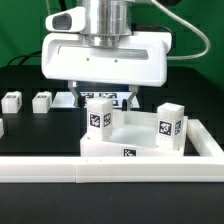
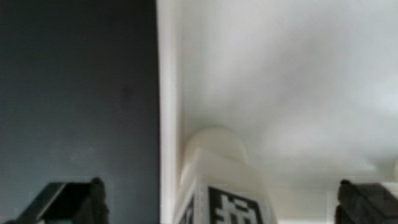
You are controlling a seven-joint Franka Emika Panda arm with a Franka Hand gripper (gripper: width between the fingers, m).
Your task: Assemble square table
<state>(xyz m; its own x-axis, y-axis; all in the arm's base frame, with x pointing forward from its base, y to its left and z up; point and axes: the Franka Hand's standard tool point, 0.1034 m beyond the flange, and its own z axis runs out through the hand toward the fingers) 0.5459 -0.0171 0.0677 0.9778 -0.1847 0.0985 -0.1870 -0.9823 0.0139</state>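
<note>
Gripper (image 1: 103,93) spread above a leg (image 1: 100,115) in the top (image 1: 100,150).
I see it pinching nothing, fingers (image 2: 71,200) flanking that upright leg without touching. The top lies on the counter (image 1: 30,140), just beside the near rail (image 1: 60,172), directly under the gripper; loose legs (image 1: 42,101) sit farther back, at the exterior view's left.

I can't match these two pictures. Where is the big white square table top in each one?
Exterior view: the table top sits low in the middle, inside the border rail.
Wrist view: the table top is the pale surface filling over half the picture, beside the dark table.
Shared landmark: the upright tagged leg standing on it.
</note>
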